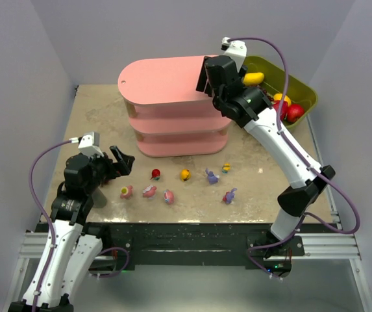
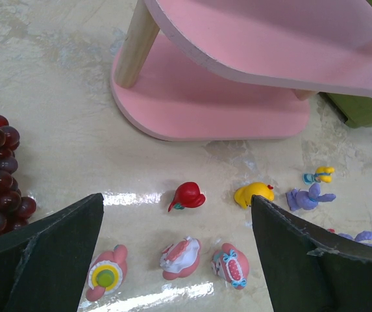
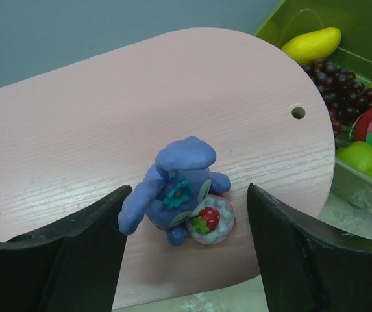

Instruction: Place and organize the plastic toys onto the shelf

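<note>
Right gripper released, jaws spread over the shelf top board (right end); one bunny lies there between them. Left gripper likewise released above the desk. Eight toys lie on the desk, nearer than the shelf.

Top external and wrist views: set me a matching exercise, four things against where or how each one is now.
Things:
1. strawberry bunny
2. mango
3. red toy
4. left claw

Places or states:
A. in the green bin
B. open and empty
C. on the table, in front of the shelf
D. on the shelf's top board

Pairs: 1-D, 2-A, 3-C, 4-B.
</note>
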Controlling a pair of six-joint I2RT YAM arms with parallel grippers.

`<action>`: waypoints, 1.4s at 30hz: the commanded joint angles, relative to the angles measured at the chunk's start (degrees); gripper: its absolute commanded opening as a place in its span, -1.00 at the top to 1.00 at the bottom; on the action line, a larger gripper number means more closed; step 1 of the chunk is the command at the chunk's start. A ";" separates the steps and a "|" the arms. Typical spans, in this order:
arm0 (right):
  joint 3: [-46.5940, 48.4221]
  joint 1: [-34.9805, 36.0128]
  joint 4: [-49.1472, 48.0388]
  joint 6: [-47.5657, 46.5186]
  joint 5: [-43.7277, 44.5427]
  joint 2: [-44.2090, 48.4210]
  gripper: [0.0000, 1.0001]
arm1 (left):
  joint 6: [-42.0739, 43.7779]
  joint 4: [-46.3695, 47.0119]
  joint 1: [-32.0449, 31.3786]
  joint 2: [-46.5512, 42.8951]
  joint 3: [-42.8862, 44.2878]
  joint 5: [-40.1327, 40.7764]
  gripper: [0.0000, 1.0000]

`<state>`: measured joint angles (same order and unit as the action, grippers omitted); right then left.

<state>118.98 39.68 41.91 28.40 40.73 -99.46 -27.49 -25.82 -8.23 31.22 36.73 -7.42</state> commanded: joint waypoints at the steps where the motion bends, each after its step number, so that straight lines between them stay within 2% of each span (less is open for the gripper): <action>1: 2.23 -0.31 0.63 -0.80 -0.91 -0.91 -0.54 | -0.46 0.78 0.49 -0.11 0.18 0.13 -0.99; 13: -2.87 -0.39 -5.70 -5.99 -3.37 6.38 -0.98 | -0.38 0.78 0.49 0.24 0.27 0.39 -1.00; 20: -5.42 -0.22 -8.77 -9.24 -8.37 12.78 -0.98 | -0.11 0.42 0.49 0.16 0.62 1.35 -0.99; 23: -10.50 -0.39 -12.72 -11.43 -10.92 16.83 -0.98 | -0.11 0.42 0.49 0.07 0.80 1.27 -0.99; 27: -24.45 -0.31 -19.66 -13.20 -14.62 27.70 -0.98 | 1.03 0.69 0.49 0.15 1.33 0.13 -0.99; 31: -34.41 -0.31 -19.85 -12.15 -17.08 35.27 -0.96 | 1.64 2.09 0.49 0.24 1.15 -3.03 -0.99; 36: -47.22 -0.31 -18.45 -7.84 -19.72 42.67 -0.89 | 1.21 6.65 0.49 0.24 -1.13 -13.22 -0.99; 39: -53.56 -0.31 -15.91 -5.38 -20.78 45.66 -0.83 | -0.90 10.35 0.32 1.46 -2.63 -19.37 -0.99; 40: -55.33 -0.31 -15.63 -5.11 -21.48 46.19 -0.73 | -1.25 11.14 -0.12 1.91 -2.72 -20.00 -0.99; 42: -60.23 -0.31 -14.93 -4.15 -23.50 47.34 -0.69 | -2.04 12.02 -0.91 2.52 -3.15 -20.00 -0.99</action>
<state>65.47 39.66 25.34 21.06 21.23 -53.82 -27.49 -19.51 -8.29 32.32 34.70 -21.17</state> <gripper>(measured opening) 0.865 0.995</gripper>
